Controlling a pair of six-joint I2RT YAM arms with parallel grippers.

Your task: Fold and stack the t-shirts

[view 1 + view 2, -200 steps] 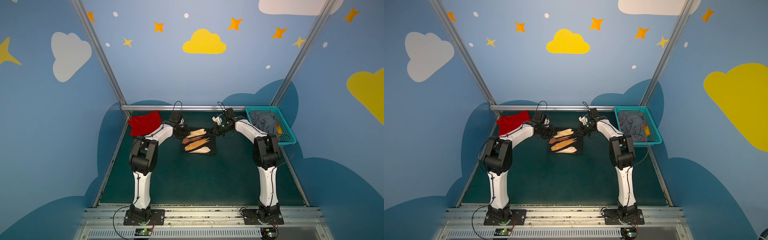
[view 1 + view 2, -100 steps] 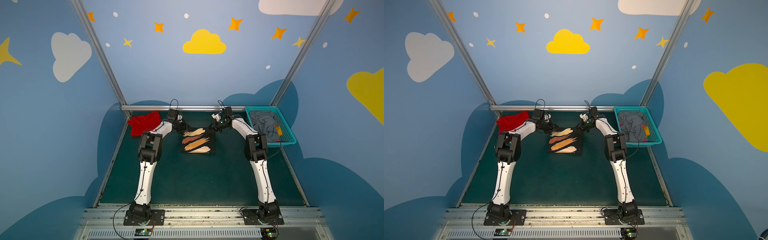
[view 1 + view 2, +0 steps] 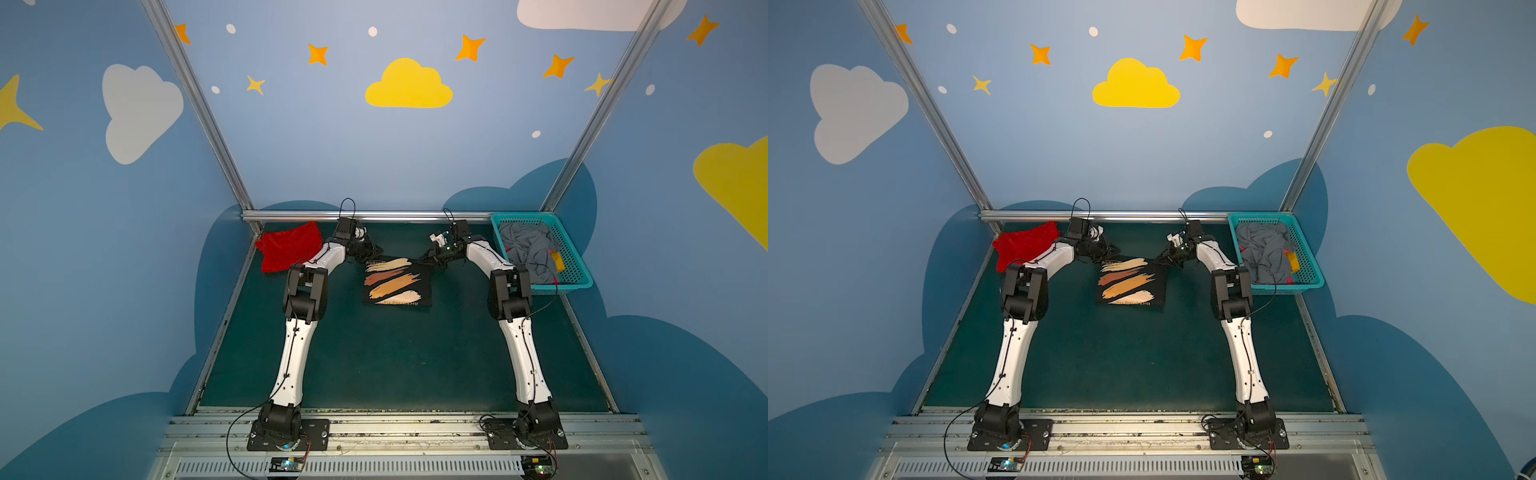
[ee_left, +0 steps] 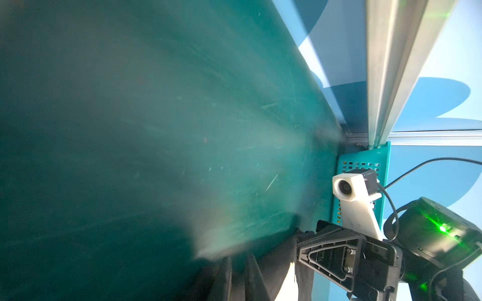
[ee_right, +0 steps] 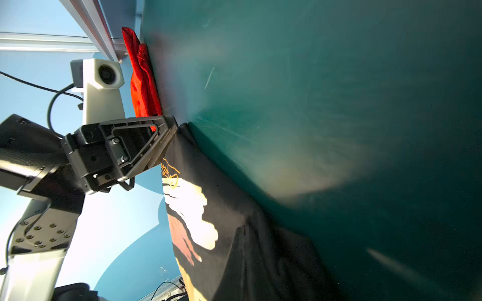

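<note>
The black cloth t-shirt (image 3: 397,282) with cream and brown brush-strokes lies folded small at far centre, its far corners clamped by the left end effector (image 3: 371,253) and the right end effector (image 3: 428,258), so stacking with the red cloth t-shirt (image 3: 291,249), far left, seems not yet done.

Black t-shirt (image 5: 260,260) partly beyond frame edge

Made out nothing legible: only a tiny blurred print line (image 3: 393,303) low on the black t-shirt (image 3: 419,282), plus a yellow scrawl (image 5: 170,172), both unreadable.
</note>
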